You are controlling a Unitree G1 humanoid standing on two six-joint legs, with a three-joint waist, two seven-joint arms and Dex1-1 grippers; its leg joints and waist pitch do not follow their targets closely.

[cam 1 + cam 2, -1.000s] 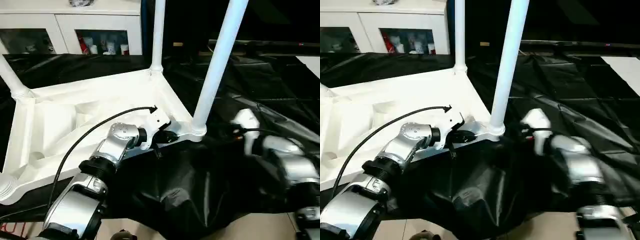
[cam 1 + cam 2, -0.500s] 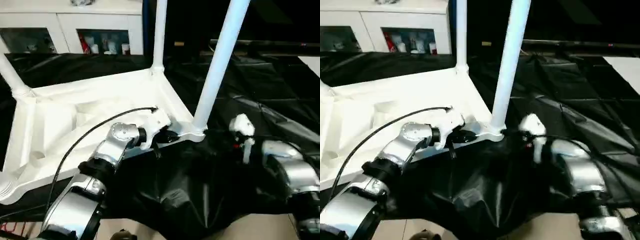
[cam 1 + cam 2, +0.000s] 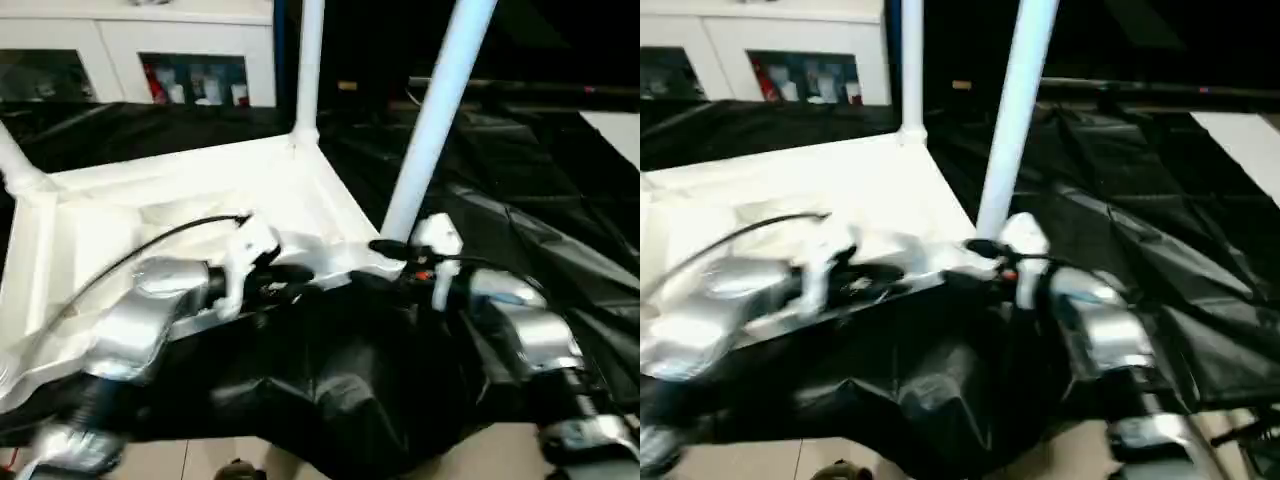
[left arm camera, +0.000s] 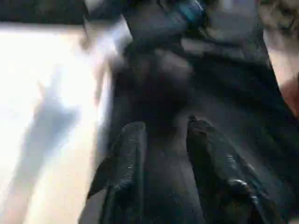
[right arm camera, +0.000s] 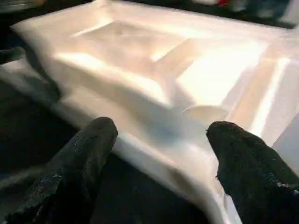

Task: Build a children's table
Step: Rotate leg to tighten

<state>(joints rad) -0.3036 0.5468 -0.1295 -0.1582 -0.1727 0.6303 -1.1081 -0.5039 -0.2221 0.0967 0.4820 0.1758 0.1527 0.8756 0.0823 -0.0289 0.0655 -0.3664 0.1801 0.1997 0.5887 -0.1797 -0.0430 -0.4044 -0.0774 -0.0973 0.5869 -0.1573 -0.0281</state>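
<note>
Black sheeting covers the work table under the upturned white plastic ribbed tabletop [image 3: 190, 190], white tubular legs [image 3: 435, 110] standing socketed. Right hand [image 5: 159, 158] gapes at its near-right corner; left hand [image 4: 161, 154] is parted, empty. Likely next: grip the tabletop's edge.

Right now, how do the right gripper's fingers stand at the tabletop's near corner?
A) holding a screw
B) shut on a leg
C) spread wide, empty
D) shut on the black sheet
C: the right gripper has its two black fingers far apart with nothing between them, facing the tabletop rim.
</note>
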